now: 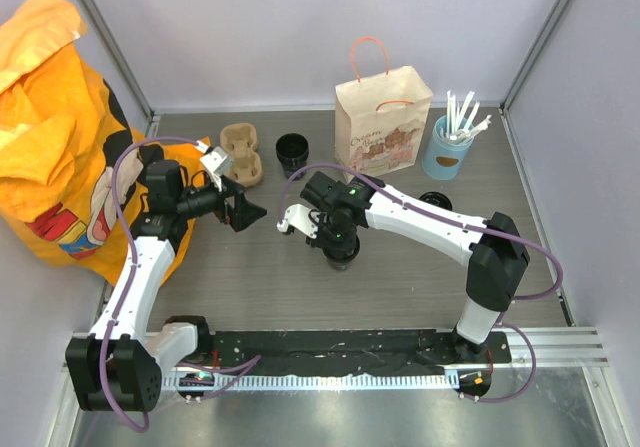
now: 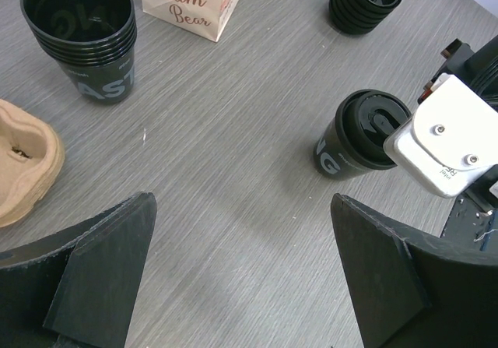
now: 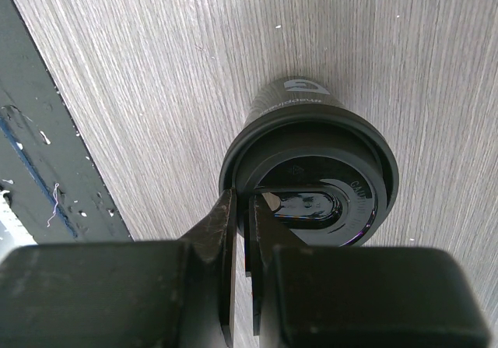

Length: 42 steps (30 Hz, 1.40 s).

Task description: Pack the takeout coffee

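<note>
The takeout coffee (image 1: 342,254) is a small black cup with a black lid, standing upright on the table's middle. In the left wrist view the takeout coffee (image 2: 359,136) sits partly behind the right arm's white housing. My right gripper (image 1: 336,235) is above it. In the right wrist view, my right gripper (image 3: 246,202) is shut on the near rim of the lid of the takeout coffee (image 3: 311,149), one finger outside the rim and one inside. My left gripper (image 1: 246,210) hovers left of the cup. It stands wide open (image 2: 242,198) with nothing between its fingers.
A paper bag (image 1: 383,122) with handles stands upright at the back. Left of it are a stack of black cups (image 1: 292,149) and a brown pulp carrier (image 1: 240,154). A light-blue cup of straws (image 1: 448,147) and a stack of lids (image 1: 435,202) are on the right. An orange cloth (image 1: 55,137) fills the far left.
</note>
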Each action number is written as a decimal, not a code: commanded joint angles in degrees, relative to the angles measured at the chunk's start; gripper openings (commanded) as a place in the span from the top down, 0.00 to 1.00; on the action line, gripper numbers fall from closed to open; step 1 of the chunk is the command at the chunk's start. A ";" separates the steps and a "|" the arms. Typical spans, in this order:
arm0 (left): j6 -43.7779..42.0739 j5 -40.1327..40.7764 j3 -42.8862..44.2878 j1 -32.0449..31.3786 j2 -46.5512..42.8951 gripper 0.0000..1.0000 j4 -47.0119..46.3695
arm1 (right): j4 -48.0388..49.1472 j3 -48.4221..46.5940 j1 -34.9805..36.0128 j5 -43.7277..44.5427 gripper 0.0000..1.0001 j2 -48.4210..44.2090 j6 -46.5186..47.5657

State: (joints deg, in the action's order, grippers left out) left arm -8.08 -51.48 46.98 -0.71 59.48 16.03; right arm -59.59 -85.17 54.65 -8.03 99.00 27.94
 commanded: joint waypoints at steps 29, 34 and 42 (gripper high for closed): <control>0.08 -1.60 -0.31 0.45 -0.25 0.00 -3.20 | -1.49 -5.36 -0.51 -0.58 0.55 -2.93 1.06; 0.17 -1.60 -0.40 0.45 -0.24 0.00 -3.11 | -2.37 -6.85 -1.04 -1.20 0.54 -3.46 1.06; 2.09 -4.32 -0.75 -0.08 1.42 0.00 -3.64 | -2.55 -10.02 -13.94 -11.46 0.50 -8.73 -1.40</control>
State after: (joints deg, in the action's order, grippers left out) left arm -7.77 -52.77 46.54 -0.62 59.66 15.55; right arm -62.26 -91.77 48.75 -12.01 96.64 28.18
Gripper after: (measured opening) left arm 0.996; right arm 0.486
